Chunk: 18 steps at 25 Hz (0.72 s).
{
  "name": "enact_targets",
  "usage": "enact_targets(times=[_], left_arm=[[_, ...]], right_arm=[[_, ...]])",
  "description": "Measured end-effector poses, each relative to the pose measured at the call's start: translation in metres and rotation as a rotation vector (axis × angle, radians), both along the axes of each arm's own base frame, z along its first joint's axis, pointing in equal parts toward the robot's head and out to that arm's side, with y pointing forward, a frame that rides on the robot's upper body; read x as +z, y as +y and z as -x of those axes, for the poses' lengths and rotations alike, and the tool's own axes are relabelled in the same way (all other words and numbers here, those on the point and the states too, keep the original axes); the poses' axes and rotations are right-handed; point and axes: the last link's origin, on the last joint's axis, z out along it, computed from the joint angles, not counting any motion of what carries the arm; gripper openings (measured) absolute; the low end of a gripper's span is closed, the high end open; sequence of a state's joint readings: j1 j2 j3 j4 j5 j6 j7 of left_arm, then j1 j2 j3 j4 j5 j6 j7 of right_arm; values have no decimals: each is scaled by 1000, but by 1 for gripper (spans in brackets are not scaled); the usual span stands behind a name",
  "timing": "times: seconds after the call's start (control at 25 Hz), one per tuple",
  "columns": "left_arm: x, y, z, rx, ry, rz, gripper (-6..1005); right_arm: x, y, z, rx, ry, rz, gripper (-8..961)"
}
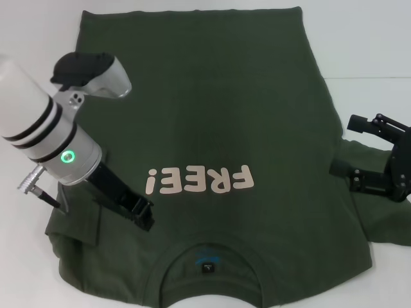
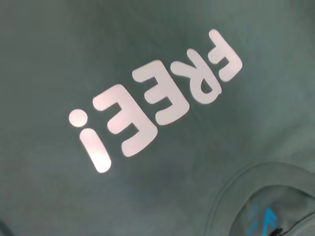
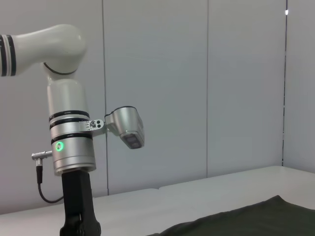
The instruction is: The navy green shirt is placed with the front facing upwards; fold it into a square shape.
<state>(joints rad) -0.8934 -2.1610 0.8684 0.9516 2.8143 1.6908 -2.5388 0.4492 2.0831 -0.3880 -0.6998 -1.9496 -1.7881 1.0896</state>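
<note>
Head view first, since that's where the trouble shows: the left gripper (image 1: 142, 215) has its dark fingers a little above the shirt (image 1: 212, 122), just beside the left sleeve and a bit short of the "FREE!" print (image 1: 199, 181). I honestly can't tell if those fingers are closed on cloth or just hovering over it, they're too dark against the green. The right gripper (image 1: 376, 154) sits at the opposite edge by the right sleeve, and its fingers look spread apart with nothing between them.

What I'd worry about: if the left side only catches the top layer, a lift would pull the front away from the back and the fold would come out baggy instead of square. The left sleeve is already folded in flat over the shirt's side, so dragging it across could bunch it up. And if one side goes before the other, the whole shirt could skew on the bench (image 1: 359, 38).

Pose-wise, the left arm comes in from the robot's left and slopes down steeply to its fingers, wrist ring glowing green, camera housing sticking up behind. From the right wrist view it looks close to vertical. The right arm stays raised above the shirt's edge, fingers pointing inward.

Shirt is flat, print up, collar nearest the robot.
</note>
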Motion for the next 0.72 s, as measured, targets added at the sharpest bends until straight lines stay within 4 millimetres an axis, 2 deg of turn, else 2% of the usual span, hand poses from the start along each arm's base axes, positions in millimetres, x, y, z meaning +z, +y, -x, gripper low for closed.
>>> enact_targets(times=[0.44, 0.72], left_arm=[[31, -8, 19, 68, -168, -73, 20], [59, -15, 43, 78, -209, -166, 256]], right_arm=[[11, 4, 0, -32, 30, -12, 944], [14, 9, -1, -64, 32, -11, 944]])
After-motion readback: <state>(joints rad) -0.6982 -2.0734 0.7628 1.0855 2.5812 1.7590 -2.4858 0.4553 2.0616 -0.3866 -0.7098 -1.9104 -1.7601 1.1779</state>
